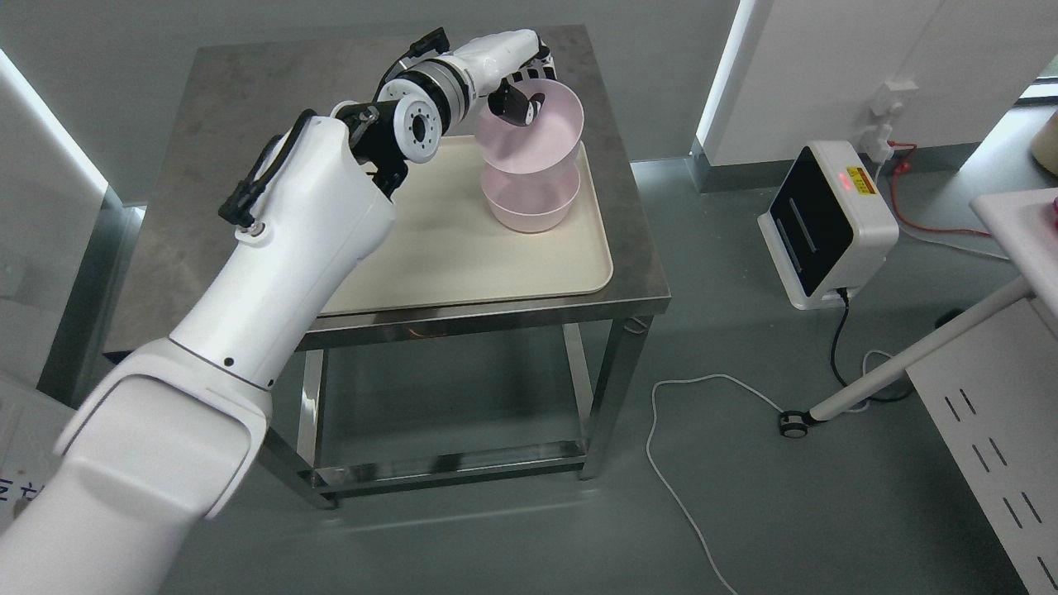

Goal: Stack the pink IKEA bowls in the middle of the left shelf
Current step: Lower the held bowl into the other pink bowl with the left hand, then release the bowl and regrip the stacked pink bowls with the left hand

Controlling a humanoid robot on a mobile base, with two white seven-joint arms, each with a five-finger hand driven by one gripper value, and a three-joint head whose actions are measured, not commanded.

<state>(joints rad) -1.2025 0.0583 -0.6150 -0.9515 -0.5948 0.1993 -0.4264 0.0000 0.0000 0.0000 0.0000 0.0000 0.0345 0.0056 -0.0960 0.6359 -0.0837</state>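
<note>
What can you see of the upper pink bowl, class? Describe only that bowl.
The upper pink bowl is pale pink, smooth and matte, plastic by its look, round with a wide rim and an empty inside. It is tilted, its opening facing the camera, directly above the lower pink bowl on the cream tray. The left hand grips its far rim, dark fingertips inside. Whether it touches the lower bowl is unclear.

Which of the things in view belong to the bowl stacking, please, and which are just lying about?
Job: left hand; held pink bowl, tilted; second pink bowl; cream tray; steel table.
Lying about: white device; red cable; white cable.
</note>
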